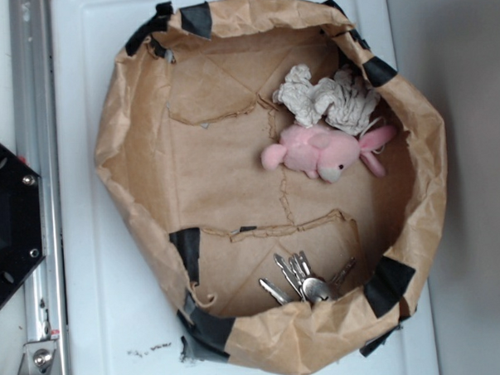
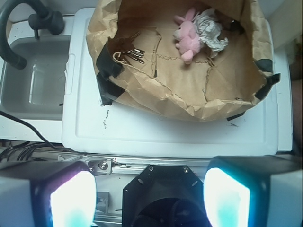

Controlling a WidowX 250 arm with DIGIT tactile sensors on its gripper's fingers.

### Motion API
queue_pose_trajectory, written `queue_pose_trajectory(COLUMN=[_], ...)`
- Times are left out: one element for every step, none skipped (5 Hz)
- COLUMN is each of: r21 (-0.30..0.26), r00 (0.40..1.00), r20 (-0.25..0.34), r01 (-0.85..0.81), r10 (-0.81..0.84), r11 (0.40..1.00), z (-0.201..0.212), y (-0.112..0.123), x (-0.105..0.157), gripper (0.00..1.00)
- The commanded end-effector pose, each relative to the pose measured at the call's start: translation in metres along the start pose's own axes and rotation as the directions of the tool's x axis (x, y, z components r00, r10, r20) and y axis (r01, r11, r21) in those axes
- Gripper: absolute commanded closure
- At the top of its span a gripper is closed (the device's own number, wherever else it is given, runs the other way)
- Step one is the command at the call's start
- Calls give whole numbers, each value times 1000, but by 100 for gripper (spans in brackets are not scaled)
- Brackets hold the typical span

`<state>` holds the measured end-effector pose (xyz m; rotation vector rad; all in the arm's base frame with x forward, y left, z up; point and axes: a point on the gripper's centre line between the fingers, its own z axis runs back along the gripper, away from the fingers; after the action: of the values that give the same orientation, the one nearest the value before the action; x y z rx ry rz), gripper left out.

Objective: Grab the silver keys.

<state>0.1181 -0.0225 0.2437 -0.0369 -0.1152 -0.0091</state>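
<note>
The silver keys (image 1: 300, 278) lie fanned out on the floor of a brown paper bin (image 1: 148, 134), near its lower rim. In the wrist view the silver keys (image 2: 129, 53) sit at the bin's left inner side, far ahead of me. My gripper (image 2: 149, 198) is open, its two glowing pads wide apart with nothing between them. It hangs above the black robot base (image 2: 161, 198), well short of the bin. The gripper itself does not show in the exterior view.
A pink plush toy (image 1: 319, 153) and a crumpled whitish cloth (image 1: 325, 97) lie at the bin's far side. Black tape patches (image 1: 387, 283) hold the rim. The bin stands on a white board (image 2: 165, 135). A grey tub (image 2: 33, 75) with a black hose (image 2: 12, 28) is left.
</note>
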Motion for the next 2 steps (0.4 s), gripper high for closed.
queue_pose_trajectory(r21=[0, 13], r00=[1000, 989], r20=[0, 10], r01=[0, -146], r10=[0, 146], r11=[1000, 989], z=[0, -11], y=[0, 2], x=[0, 26], gripper=[0, 0])
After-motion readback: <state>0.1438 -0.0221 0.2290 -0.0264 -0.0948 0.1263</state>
